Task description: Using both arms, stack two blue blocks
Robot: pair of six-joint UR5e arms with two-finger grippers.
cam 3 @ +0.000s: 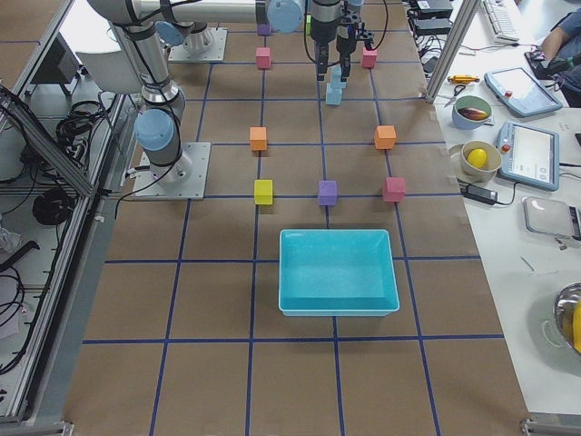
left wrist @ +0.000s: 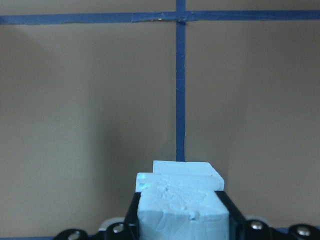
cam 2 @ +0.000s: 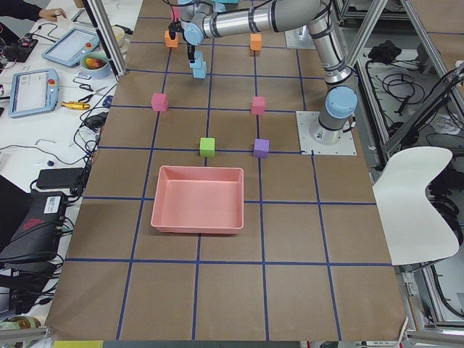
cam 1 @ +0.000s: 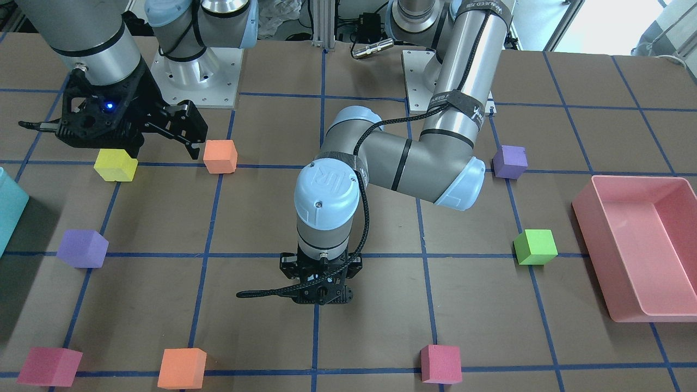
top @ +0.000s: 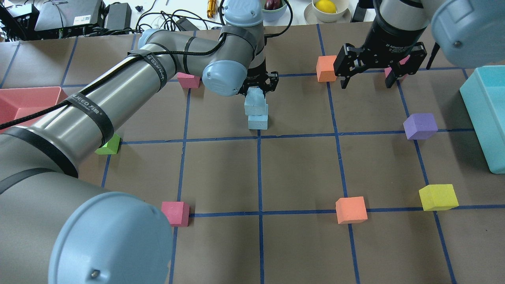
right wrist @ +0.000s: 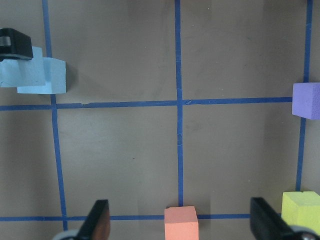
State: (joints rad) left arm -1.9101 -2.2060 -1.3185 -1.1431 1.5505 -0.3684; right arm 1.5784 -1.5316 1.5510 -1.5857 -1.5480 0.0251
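My left gripper point(top: 257, 88) is shut on a pale blue block point(top: 255, 101) and holds it on or just above the second blue block point(top: 258, 121), slightly offset from it. In the left wrist view the held block point(left wrist: 181, 212) fills the gap between the fingers, and the lower block point(left wrist: 187, 169) shows beyond it. Both blocks show at the left edge of the right wrist view point(right wrist: 42, 77). In the front view the left arm hides them. My right gripper point(top: 367, 81) is open and empty, well to the right of the stack.
An orange cube point(top: 326, 68) and a pink cube point(top: 390, 71) sit by the right gripper. A purple cube point(top: 420, 126), yellow cube point(top: 438, 197), second orange cube point(top: 350, 210), pink cubes point(top: 176, 213), green cube point(top: 109, 145), teal box point(top: 487, 114) and pink tray point(cam 1: 637, 245) surround the middle.
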